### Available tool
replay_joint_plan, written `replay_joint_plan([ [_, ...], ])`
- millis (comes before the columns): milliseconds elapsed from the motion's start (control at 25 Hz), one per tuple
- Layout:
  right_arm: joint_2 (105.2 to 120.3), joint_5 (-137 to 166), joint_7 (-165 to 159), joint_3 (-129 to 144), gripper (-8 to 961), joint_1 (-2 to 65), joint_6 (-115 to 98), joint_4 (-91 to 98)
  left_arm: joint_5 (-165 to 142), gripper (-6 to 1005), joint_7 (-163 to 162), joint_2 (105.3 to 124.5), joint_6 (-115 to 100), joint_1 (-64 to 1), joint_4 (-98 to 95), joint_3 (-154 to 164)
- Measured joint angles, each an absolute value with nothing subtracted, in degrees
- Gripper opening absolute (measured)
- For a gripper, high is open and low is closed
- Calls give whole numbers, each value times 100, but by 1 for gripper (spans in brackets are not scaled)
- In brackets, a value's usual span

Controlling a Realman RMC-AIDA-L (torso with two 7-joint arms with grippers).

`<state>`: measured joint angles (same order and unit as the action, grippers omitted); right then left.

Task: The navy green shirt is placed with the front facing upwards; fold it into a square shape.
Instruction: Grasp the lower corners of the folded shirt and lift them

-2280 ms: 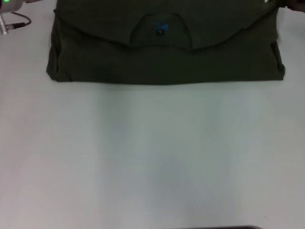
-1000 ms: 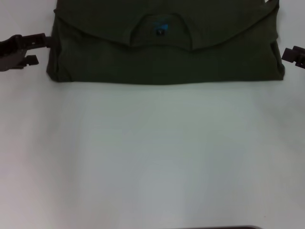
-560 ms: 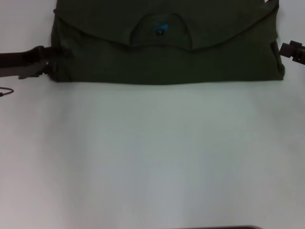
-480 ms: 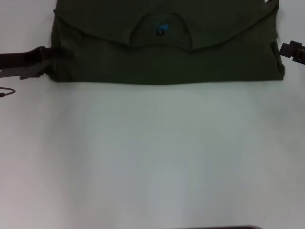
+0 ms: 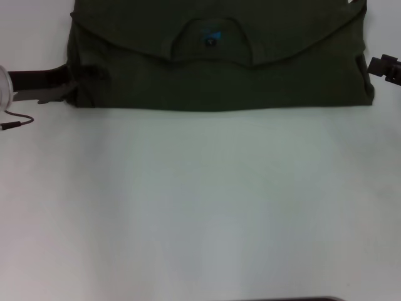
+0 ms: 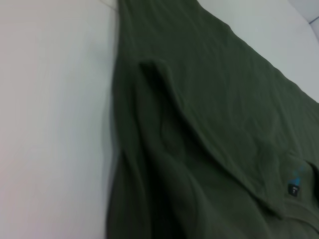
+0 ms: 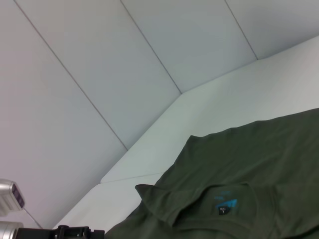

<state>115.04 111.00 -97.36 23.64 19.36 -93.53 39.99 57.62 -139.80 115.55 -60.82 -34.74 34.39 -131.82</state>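
left gripper (image 5: 80,80): pushing in at the left end of the navy green shirt (image 5: 219,69); compared with a moment ago it is sitting further in, fingers now reaching onto/into the cloth at the near-left corner. Cloth looks bunched there. How far the fingers are open or closed at the fold edge, cannot tell for sure.
left wrist view: showing only shirt layers up close, a raised fold edge (image 6: 164,94) and the neck label (image 6: 295,188) far off; own fingers not showing.
navy green shirt: lying at the far side of the desk (image 5: 200,207), already folded into a wide band, collar (image 5: 210,39) and blue label print facing up mid-shirt. Body of shirt not shifting versus earlier frames.
right gripper (image 5: 385,68): hovering just beside the shirt's right end, barely changing from half a second ago, not yet on the cloth. Finger opening: cannot tell, only a dark tip showing.
meaning for task: judging that the left side is getting its grasp first, right side lagging; next likely step is folding the ends toward the collar to make the square. Risk: one-sided pull dragging the shirt askew.
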Motion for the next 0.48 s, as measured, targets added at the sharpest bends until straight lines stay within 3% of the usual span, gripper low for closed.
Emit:
replay_joint_plan([
  [320,11506,11101,-9739,2325,643,1936,-9469,3999,5738,880,-14018,11611,-6062,-3580,3370,-13157],
  [480,11501,11100,-9740,2195,641,1949,-9581,3999,5558,875,-14212,11550,-6132,-3619,3377,-13157],
])
